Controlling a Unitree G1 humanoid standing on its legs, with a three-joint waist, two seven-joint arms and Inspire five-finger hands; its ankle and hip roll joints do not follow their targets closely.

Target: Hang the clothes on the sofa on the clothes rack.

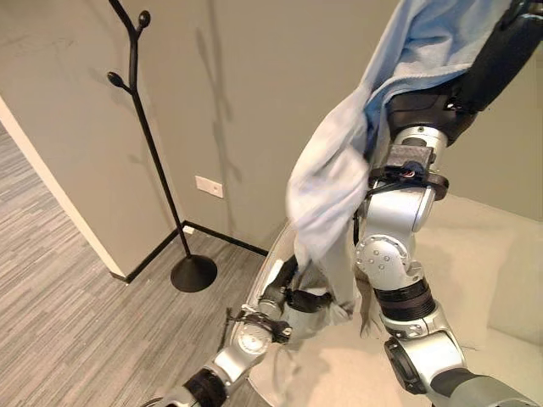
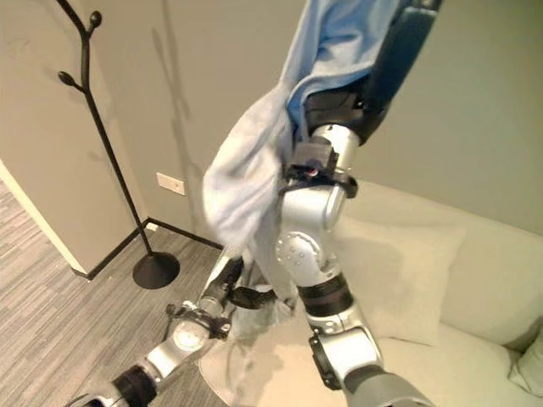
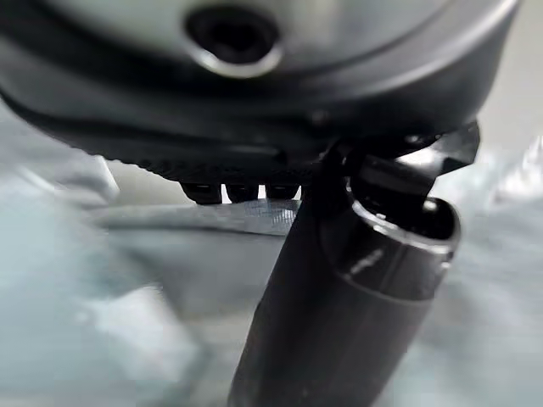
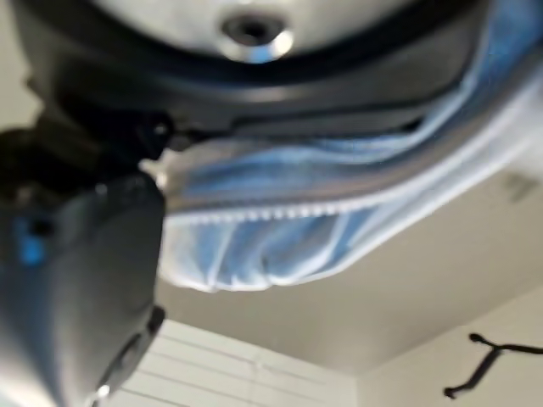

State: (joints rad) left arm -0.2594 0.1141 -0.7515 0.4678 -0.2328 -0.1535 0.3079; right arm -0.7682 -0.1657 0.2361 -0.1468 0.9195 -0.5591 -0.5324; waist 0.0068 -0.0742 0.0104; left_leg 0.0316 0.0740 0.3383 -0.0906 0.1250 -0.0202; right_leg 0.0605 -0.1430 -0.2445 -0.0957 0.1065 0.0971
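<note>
The right arm is raised high at about one o'clock in the left eye view, and the right hand [image 1: 509, 51] is up at the top edge, its dark bulk wrapped by a light blue garment [image 1: 339, 170]. In the right wrist view the blue cloth [image 4: 280, 229], with a zipper edge running across it, is bunched tight against the hand's underside, with the thumb [image 4: 76, 254] beside it, so the hand appears closed on the cloth, though the fingers themselves are mostly hidden by the fabric. From that hold the garment hangs down along the right forearm, a pale fold bulging out toward nine o'clock of the arm, and its lower end trails down to the left hand [image 1: 299, 298]. The left hand sits low at about six o'clock, reaching up from the lower left, and touches the bottom hem of the garment; in the left wrist view short fingertips [image 3: 242, 192] show past the palm with pale cloth [image 3: 102, 280] spread just beyond them and the thumb [image 3: 356, 280] standing forward, yet I cannot tell whether the fingers are pinching the fabric or merely lie against it. The clothes rack [image 1: 140, 127], a black stand with knobbed branches and a round base, stands on the grey floor [image 1: 68, 322] against the wall corner at ten o'clock, well apart from the garment. The cream sofa [image 2: 441, 271] with a cushion lies behind the right arm at four o'clock.
</note>
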